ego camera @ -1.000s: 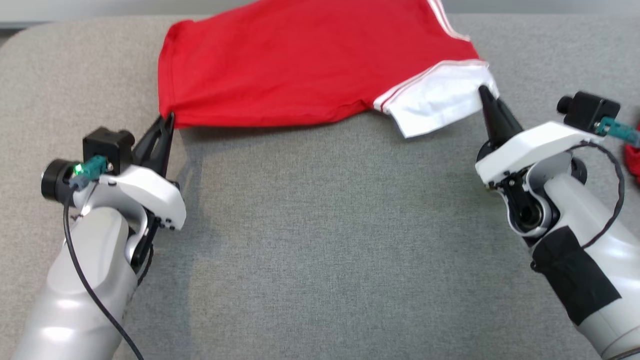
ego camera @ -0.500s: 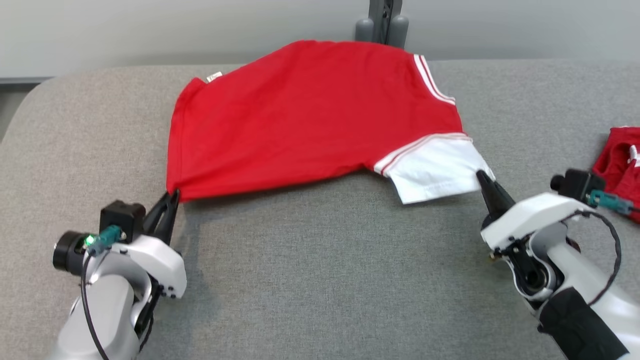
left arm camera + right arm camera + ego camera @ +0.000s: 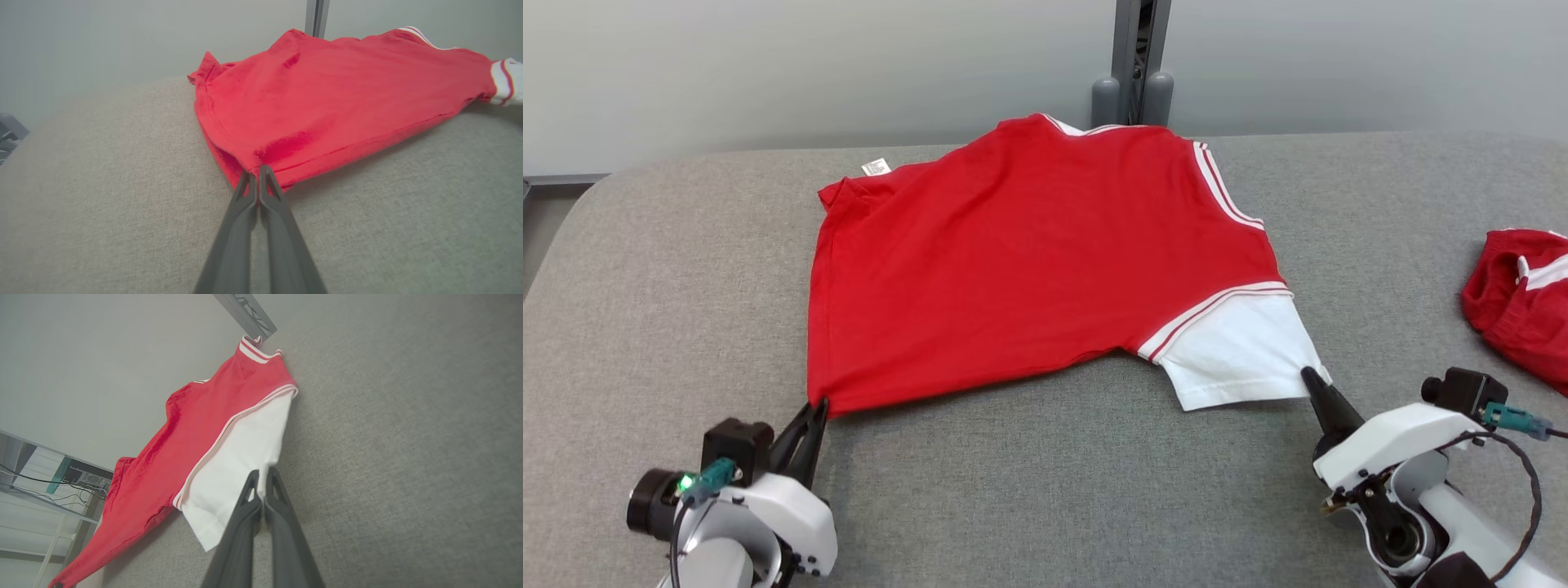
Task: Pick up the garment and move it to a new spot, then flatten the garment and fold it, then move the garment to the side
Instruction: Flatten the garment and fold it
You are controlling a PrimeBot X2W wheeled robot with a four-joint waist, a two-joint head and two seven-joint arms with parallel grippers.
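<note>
**Left.** In the head view the left gripper (image 3: 817, 406) sits at the lower left of the table (image 3: 1045, 490), with its fingers pointing up the view and slightly right. Its 2 fingers are pressed together on the near left corner of the shirt (image 3: 1029, 261), at the hem. The left wrist view confirms the grip: the fingertips meet with red fabric pinched between them.

**Centre.** The shirt lies spread on the grey fabric-covered table, toward the far side and between the 2 grippers. The body is red and mostly flat, with shallow creases. A small white label (image 3: 876, 167) shows at the far left corner, where the hem is slightly bunched. The striped collar lies at the far edge, just in front of a grey post (image 3: 1139, 57) that rises against a pale wall (image 3: 768, 73). The near edge of the shirt curves away from the robot between the 2 grip points.

**Right.** A white sleeve (image 3: 1233, 351), joined to the body by red and white stripes, extends toward the lower right. The right gripper (image 3: 1308, 376) is clamped on the sleeve's near right corner. The right wrist view shows its fingers closed with white fabric between the tips. At the far right a bunched red cloth (image 3: 1515, 306) with white trim lies on the table, well apart from the shirt.
</note>
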